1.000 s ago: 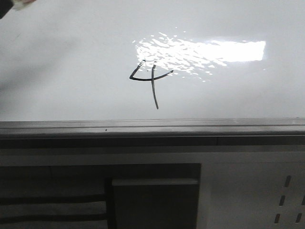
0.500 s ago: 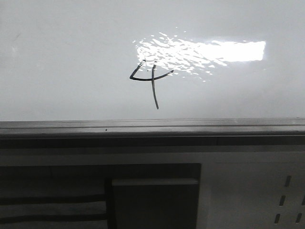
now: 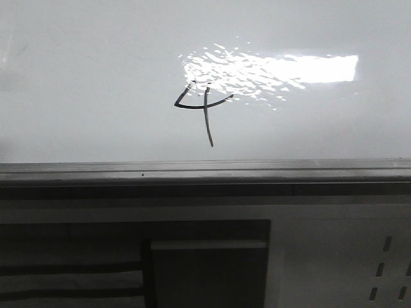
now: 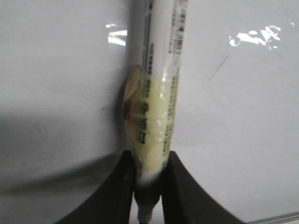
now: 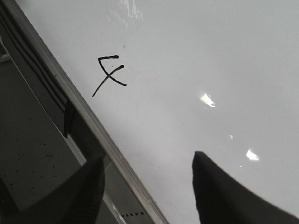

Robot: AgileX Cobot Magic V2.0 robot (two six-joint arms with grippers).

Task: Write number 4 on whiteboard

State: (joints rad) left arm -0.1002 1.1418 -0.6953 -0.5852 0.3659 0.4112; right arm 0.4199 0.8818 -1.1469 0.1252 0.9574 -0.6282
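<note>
the number 4 (image 3: 203, 109) is seen complete on the whiteboard (image 3: 77, 96): angled left stroke, curved crossbar and long stem are all drawn, so the writing step is judged finished and only the withdrawal is left. in the front view the figure sits just left of centre, at about 7 o'clock from the bright light reflection (image 3: 276, 69) and above the grey bottom rail (image 3: 205, 168).

the left gripper (image 4: 148, 186) is clenched around a marker (image 4: 154, 107), held between the two dark fingers (image 4: 180, 186); the pen's tip is shown just below them, but contact with the board cannot be told. the right gripper (image 5: 147, 186) is spread apart and nothing is held in it.

the next move is judged to call for the marker being kept clear of the board so that no stray line is added beside the figure.

neither arm is shown in the front view; the marker is shown by the left wrist view alone. the figure is also caught in the right wrist view (image 5: 110, 74), at about 11 o'clock from the fingers, whereas it is absent from the left wrist view.
</note>
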